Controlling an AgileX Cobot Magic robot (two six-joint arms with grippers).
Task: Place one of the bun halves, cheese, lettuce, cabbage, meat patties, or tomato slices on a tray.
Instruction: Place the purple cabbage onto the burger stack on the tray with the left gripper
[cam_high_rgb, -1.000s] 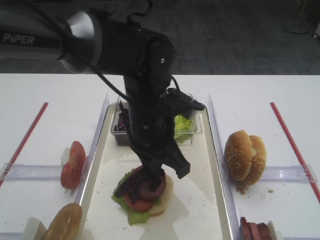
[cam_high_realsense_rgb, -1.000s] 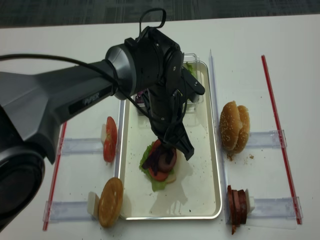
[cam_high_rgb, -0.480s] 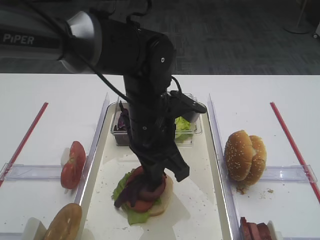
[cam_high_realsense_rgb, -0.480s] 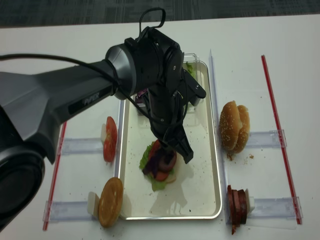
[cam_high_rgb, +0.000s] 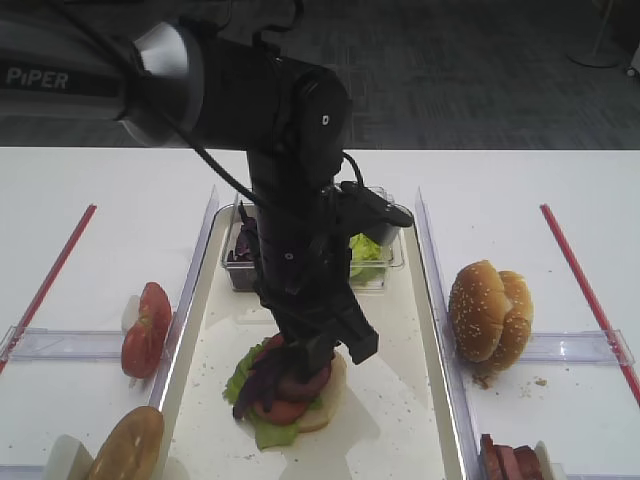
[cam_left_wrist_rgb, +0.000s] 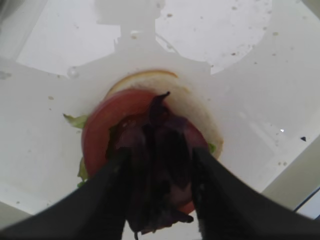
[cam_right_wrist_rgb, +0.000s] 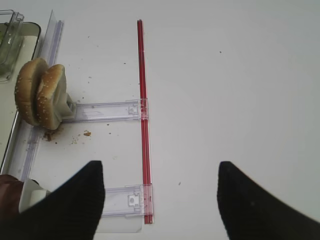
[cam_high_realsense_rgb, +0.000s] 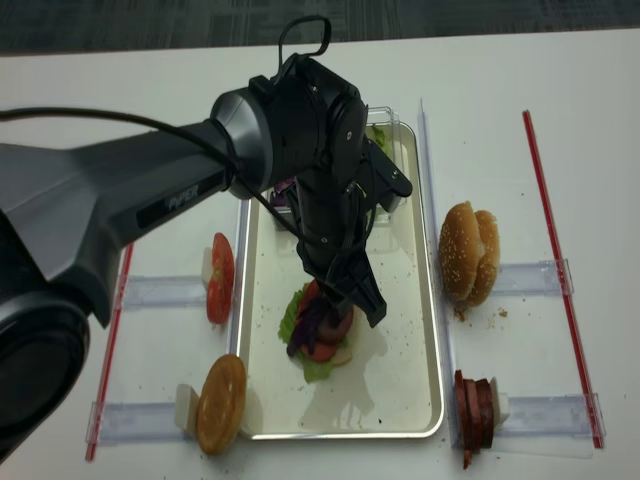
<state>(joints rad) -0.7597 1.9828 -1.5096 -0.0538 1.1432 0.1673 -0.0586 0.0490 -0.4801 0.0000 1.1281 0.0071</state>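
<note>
One arm — left gripper — points down, jaws parted around cabbage.

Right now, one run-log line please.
left end effector: open over stack | cabbage: on tomato slice | tray: holds stack

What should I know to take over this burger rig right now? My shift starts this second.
Left gripper: jaws apart around the cabbage, directly over the stack.
Right gripper: open, empty, off to the side over the table.
On the tray: bun half, lettuce, tomato slice, cabbage on top.
Left: lift the left gripper away, checking that no shreds cling.
</note>
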